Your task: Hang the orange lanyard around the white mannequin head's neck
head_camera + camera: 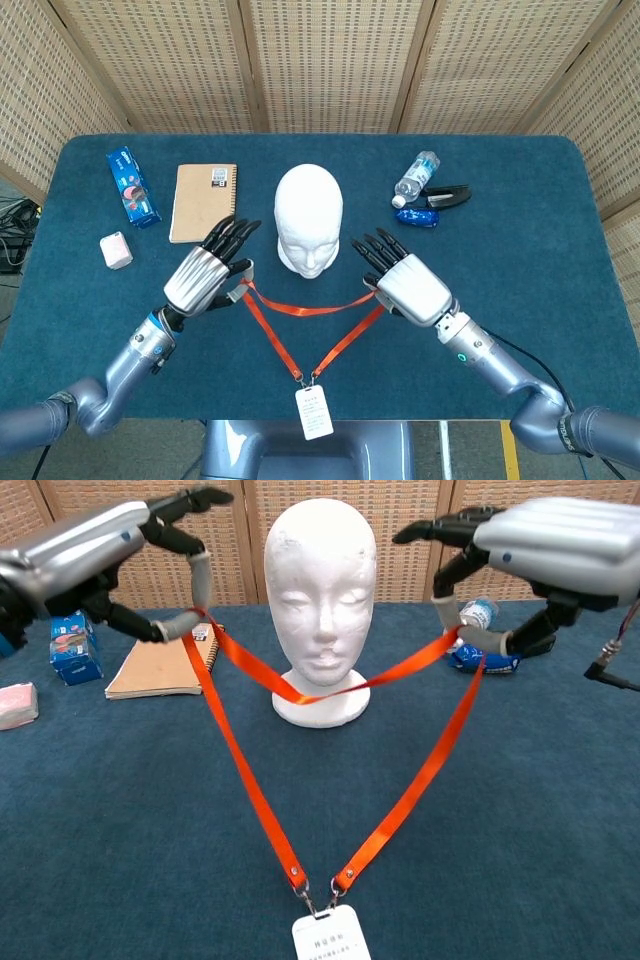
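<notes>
The white mannequin head [309, 218] stands upright mid-table, facing me [320, 580]. The orange lanyard [312, 311] hangs stretched between my two hands, in front of the head. My left hand [203, 276] pinches the strap between thumb and finger, raised at face height [95, 545] left of the head. My right hand [407, 287] pinches the other side, equally high [545, 545] on the right. Between them the strap [300, 693] sags across the base of the neck. Both sides run down to a clip and white badge [330, 935] near the table's front edge.
A brown notebook [204, 202], a blue snack pack [132, 186] and a pink packet [116, 250] lie at the left. A water bottle [415, 177], a black object [450, 195] and a small blue item [416, 217] lie behind my right hand. Wicker screens stand behind.
</notes>
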Tool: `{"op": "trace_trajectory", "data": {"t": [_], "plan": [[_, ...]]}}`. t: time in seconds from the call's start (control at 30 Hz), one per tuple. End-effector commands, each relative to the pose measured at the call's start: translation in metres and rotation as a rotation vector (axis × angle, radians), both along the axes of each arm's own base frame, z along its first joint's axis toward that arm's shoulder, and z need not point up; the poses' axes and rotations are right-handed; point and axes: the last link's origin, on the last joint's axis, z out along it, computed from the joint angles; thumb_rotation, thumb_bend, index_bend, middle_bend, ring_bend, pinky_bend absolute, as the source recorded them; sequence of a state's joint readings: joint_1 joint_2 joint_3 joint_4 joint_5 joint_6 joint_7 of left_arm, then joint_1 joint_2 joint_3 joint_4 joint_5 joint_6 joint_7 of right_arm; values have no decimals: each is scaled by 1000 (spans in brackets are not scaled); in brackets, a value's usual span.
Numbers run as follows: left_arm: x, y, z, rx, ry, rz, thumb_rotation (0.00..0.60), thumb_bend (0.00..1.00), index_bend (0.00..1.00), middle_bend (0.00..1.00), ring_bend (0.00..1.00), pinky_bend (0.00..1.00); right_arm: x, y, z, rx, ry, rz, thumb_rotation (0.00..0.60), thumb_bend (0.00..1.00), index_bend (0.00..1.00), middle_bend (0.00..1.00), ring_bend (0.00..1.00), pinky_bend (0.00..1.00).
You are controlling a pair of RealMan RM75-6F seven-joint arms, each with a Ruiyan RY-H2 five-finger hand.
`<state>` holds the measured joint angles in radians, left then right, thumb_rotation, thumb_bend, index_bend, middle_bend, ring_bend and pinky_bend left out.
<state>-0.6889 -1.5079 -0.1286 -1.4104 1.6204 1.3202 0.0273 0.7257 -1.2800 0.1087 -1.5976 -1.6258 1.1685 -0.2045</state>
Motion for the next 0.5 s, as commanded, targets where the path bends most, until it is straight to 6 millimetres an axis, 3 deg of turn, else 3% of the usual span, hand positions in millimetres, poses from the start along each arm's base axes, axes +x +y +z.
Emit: {"op": "trace_trajectory", "data": {"t": [0.03, 0.23, 0.5], "plan": [[10, 8, 20, 64, -44, 10, 600, 452, 750, 0, 0, 0, 19, -4, 24, -18, -97, -19, 600, 664, 708, 95, 0, 0], [24, 21, 45, 80, -109, 73, 600, 452, 749, 0, 0, 0, 49, -13, 57, -16, -239, -83, 600, 665, 709, 99, 0, 0], [42, 46, 62, 67, -140, 241, 600, 451, 754, 0, 0, 0, 73, -46, 74, 13, -420, -272, 600, 664, 711, 102, 0, 0]]}}
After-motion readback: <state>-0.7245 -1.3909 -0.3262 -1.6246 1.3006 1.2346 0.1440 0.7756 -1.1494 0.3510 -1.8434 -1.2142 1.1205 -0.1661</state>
